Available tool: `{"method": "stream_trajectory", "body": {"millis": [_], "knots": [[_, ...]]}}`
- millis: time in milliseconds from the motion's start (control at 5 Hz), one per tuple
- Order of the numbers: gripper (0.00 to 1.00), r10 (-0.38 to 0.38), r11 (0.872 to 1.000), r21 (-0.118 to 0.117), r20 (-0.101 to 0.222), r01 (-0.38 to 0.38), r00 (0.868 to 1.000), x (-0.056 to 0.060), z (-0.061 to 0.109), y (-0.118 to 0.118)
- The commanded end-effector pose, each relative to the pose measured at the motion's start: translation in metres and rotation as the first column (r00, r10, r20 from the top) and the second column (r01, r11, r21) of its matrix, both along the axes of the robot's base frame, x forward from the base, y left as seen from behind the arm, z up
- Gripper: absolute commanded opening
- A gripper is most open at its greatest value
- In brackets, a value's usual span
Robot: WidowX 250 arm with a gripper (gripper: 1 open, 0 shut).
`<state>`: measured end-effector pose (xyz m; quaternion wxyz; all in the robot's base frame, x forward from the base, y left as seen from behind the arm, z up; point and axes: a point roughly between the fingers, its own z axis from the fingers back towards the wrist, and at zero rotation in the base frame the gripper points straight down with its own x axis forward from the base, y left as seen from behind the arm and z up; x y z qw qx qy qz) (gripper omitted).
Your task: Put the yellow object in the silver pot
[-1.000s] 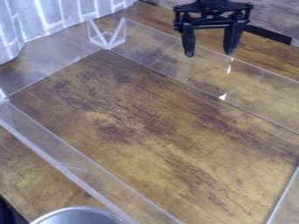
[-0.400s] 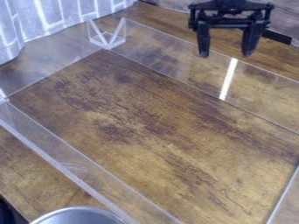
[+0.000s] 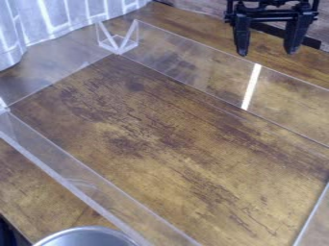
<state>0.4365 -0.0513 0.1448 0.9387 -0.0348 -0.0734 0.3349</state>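
the black two-fingered gripper [image 3: 267, 40], jaws apart and empty, has been shifted rightward along the far edge, away from the round silver pot [image 3: 80, 236] at bottom; no yellow object is seen.

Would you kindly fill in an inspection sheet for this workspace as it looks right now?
Surface: worn brown wooden table inside clear plastic walls.
Job's things: silver pot, only its rim showing at the bottom edge; yellow object nothing seen.
Clutter: clear plastic corner bracket at the back left.
Grippers: black gripper at the top right, pointing down, jaws open, holding nothing.
Cables: nothing seen.
Surroundings: white curtain at the top left.
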Motion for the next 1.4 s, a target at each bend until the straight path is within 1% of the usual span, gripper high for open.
{"method": "stream_trajectory", "body": {"millis": [0,200,400,800,1000,1200], "knots": [[1.0,0.019,1.0,-0.002,0.057,-0.019,0.998,0.004,0.017,-0.015],[0.0,0.019,1.0,0.002,0.043,-0.019,0.999,0.001,0.012,-0.01],[0.0,0.017,1.0,0.008,0.032,-0.018,0.999,-0.001,0.01,-0.005],[0.0,-0.02,1.0,0.016,0.02,0.02,1.0,0.001,0.02,0.004],[1.0,-0.027,1.0,0.014,0.021,0.026,0.999,0.005,0.016,0.015],[1.0,0.039,0.999,0.019,0.001,-0.039,0.999,0.005,0.002,0.022]]}}
